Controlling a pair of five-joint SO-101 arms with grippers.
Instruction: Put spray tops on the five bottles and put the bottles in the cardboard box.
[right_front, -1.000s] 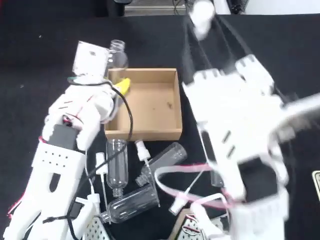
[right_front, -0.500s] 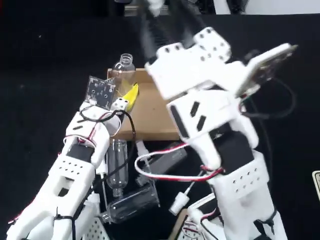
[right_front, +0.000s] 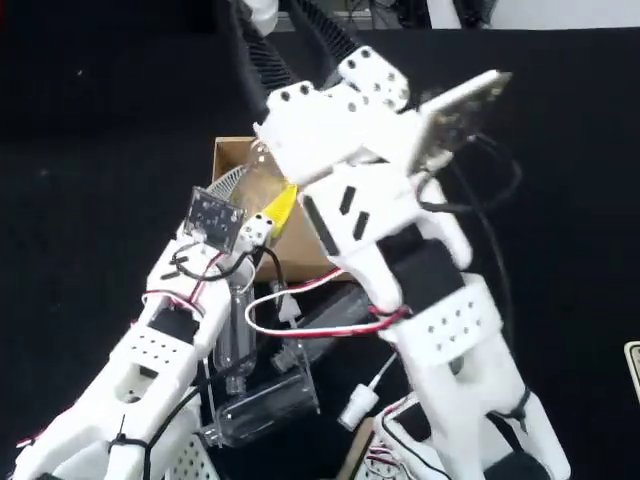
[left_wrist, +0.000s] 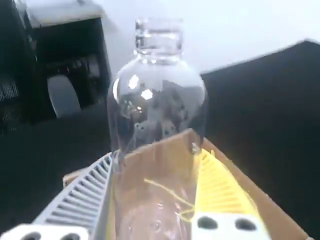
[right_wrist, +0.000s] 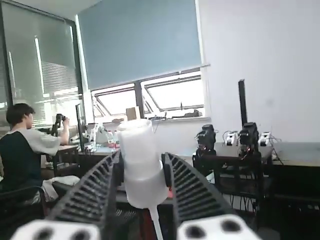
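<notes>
Where the arms stand: both are raised above the black bench (right_front: 70, 220), and the right arm crosses over the cardboard box (right_front: 228, 158).
Left gripper (left_wrist: 159, 156): clenched round a clear bottle (left_wrist: 157, 110), with a grey finger on one side and a yellow one on the other.
Held bottle: upright with its open neck on top and no cap, over the left end of the box.
Right gripper (right_wrist: 142, 165): lifted high at the far edge of the bench, grasping a white spray top (right_wrist: 139, 142) whose thin tube hangs down between the fingers.
Loose on the bench: lying bottles (right_front: 262, 405) on their sides just in front of the box, and a loose sprayer (right_front: 358, 405) beside them.
</notes>
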